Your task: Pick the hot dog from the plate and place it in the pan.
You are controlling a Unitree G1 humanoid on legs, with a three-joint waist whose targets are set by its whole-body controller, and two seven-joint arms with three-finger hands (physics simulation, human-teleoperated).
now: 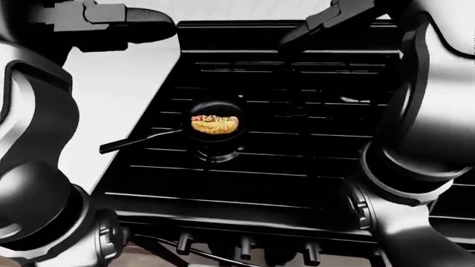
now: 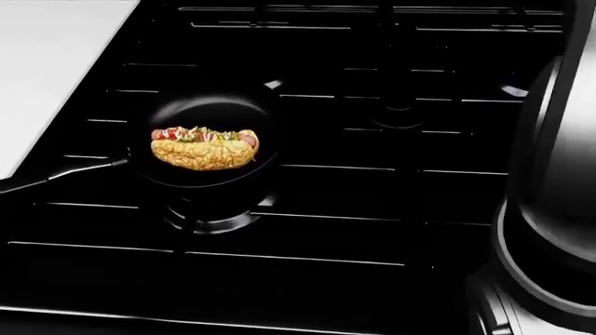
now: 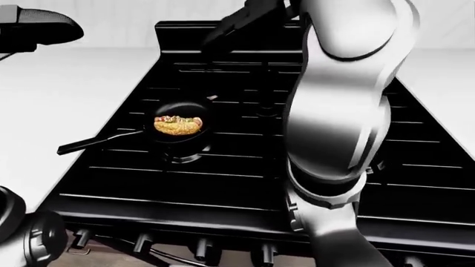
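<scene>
I see the hot dog (image 2: pixel 206 147) lying in the pan (image 2: pixel 200 112) on the stove (image 1: pixel 297 183); right hand (image 1: pixel 327 22) raised above, empty, grip unclear; left hand's (image 1: pixel 96 19) too

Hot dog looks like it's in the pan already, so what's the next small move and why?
Probably just draw both arms back. The hot dog already lies inside the pan on the stove, and neither hand touches it; the plate is out of view.
</scene>
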